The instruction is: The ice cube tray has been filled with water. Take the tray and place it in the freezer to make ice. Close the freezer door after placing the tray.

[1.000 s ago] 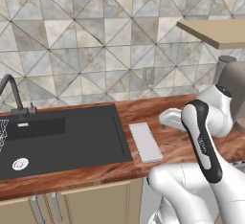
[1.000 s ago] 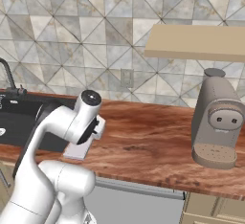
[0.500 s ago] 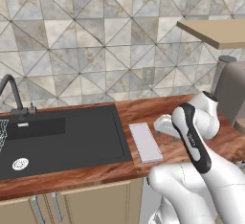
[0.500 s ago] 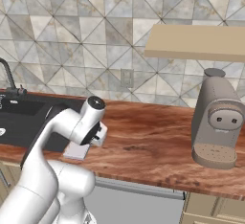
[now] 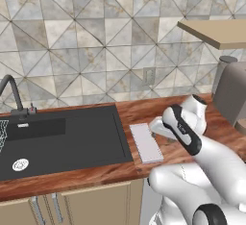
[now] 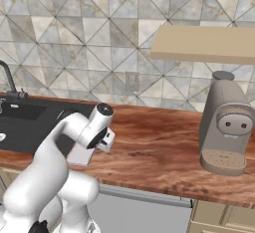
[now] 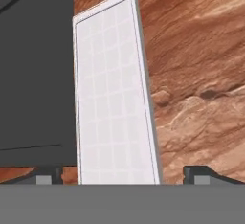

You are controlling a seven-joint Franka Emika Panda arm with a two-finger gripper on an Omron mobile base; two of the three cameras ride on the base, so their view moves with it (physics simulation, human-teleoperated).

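Note:
The ice cube tray (image 5: pixel 146 142) lies flat on the wooden counter just right of the black sink, a pale slab with a faint grid (image 7: pixel 115 98). My gripper (image 5: pixel 157 126) hangs over the tray's near end, and is open. In the hand view its fingertips (image 7: pixel 203 173) stand wide apart with the tray between them, nothing held. From the right base view the hand (image 6: pixel 107 140) sits above the tray (image 6: pixel 79 155), whose far part my arm hides. The freezer and the freezer door are out of view.
The black sink (image 5: pixel 62 137) with its faucet (image 5: pixel 12 92) borders the tray's left side. A grey coffee machine (image 6: pixel 226 130) stands on the counter to the right under a wooden shelf (image 6: pixel 204 43). Tiled wall with an outlet (image 5: pixel 149 76) behind.
My arm has bent forward and down, bringing the hand from above the counter's right part down over the tray. The tray has not moved.

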